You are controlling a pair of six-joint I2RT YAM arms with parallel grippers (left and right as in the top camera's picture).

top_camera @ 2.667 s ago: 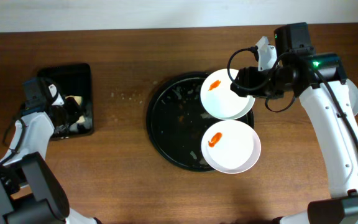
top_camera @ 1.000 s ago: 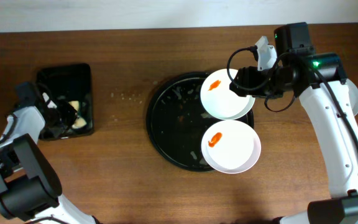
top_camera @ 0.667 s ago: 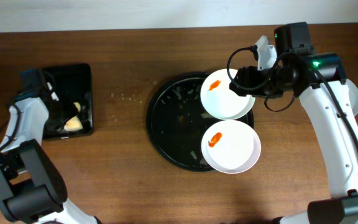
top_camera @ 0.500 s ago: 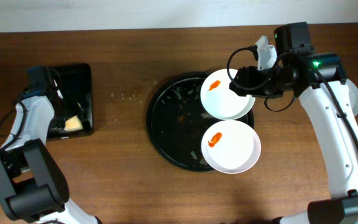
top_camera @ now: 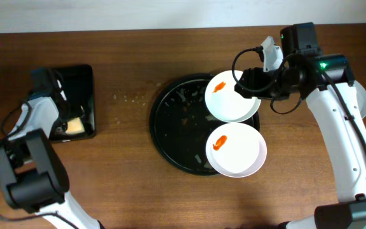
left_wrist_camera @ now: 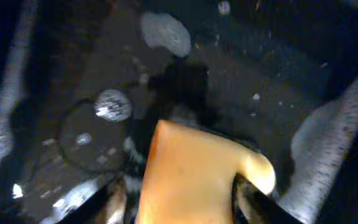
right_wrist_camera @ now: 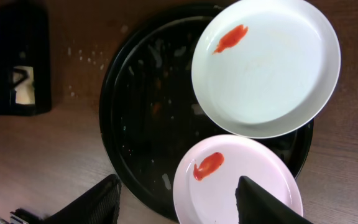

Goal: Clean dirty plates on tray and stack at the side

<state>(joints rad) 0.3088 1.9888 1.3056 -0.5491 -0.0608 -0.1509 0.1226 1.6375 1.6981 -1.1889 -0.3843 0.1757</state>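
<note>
On the brown table (top_camera: 126, 172) the round tray (top_camera: 169, 130) sits mid-way between the arms, its black floor flecked with bits and smudges. Two of the plates lie on its right side: the far plate (top_camera: 235, 103) hangs out over the rim towards the right arm, and the near plate (top_camera: 241, 158) hangs over the front-right rim. Their edges meet, and each carries an orange smear (top_camera: 220, 86) on its left half. A scatter of crumbs (top_camera: 129, 98) lies on the wood between the round tray and the small tray (top_camera: 81, 77) off to the left. The small tray's floor is wet, with bubbles (left_wrist_camera: 112, 104), and a yellow sponge (left_wrist_camera: 194, 158) lies in its near end. The left arm reaches forward over that tray. The left gripper (left_wrist_camera: 182, 202) points down with a finger on each side of the sponge, though I cannot tell if it is pinching. The right arm reaches in from the right, bent at the elbow. The right gripper (right_wrist_camera: 178, 182) hangs well above the plates, fingers spread and holding nothing. A white curved edge (top_camera: 365, 102) peeks out past that arm, too hidden to make out.
</note>
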